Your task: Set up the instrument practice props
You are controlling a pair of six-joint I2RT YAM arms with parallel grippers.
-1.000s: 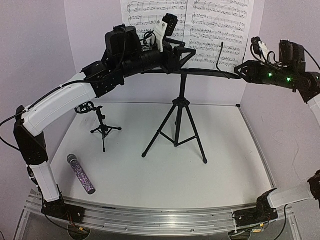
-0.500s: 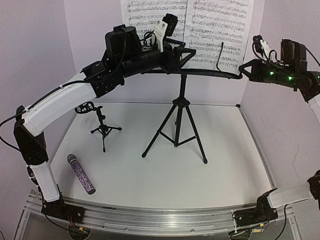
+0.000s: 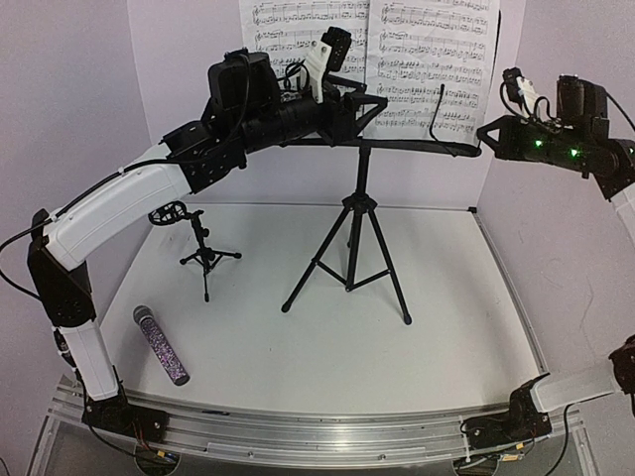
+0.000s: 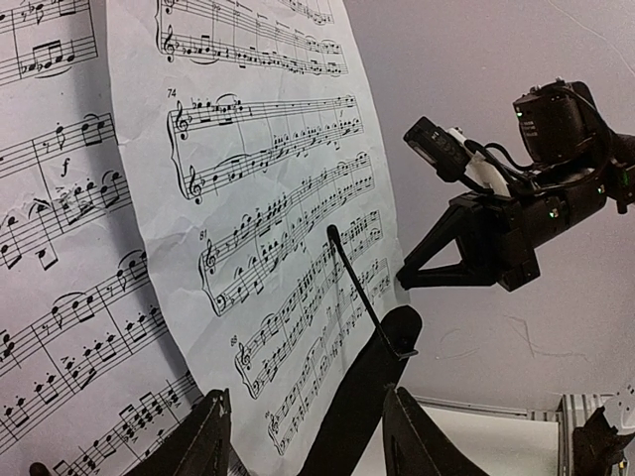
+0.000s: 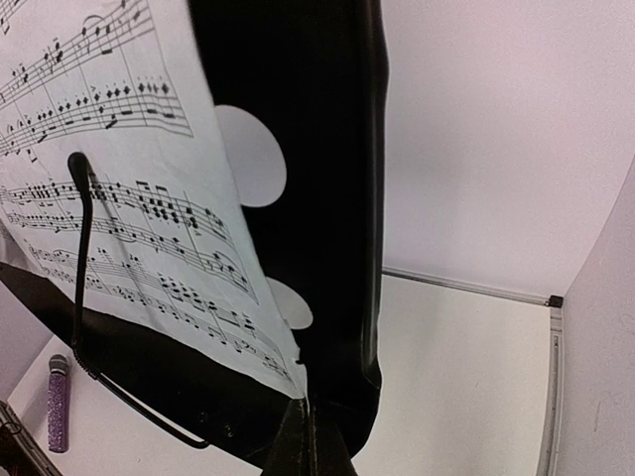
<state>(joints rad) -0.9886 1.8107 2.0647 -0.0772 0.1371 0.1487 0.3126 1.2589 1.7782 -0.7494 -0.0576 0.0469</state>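
2 hands at the music stand [image 3: 357, 213]

It stands mid-tabletop [image 3: 446, 327], sheet-music pages [image 3: 427, 50] on its tray. The right hand [image 5: 310, 441] is clenched on the right page's bottom corner. The left hand [image 4: 303, 441] is in front of the pages, grip unclear. Left of it, the mic stand [image 3: 203, 253] is upright and the microphone [image 3: 161, 347] lies flat.

A music stand [image 3: 354, 218] stands on the desk [image 3: 446, 327], toward the back, with pages [image 3: 427, 59] propped side by side on its tray. A small mic stand [image 3: 203, 253] stands to its left. A microphone [image 3: 161, 345] lies near the front left corner, apart from both.
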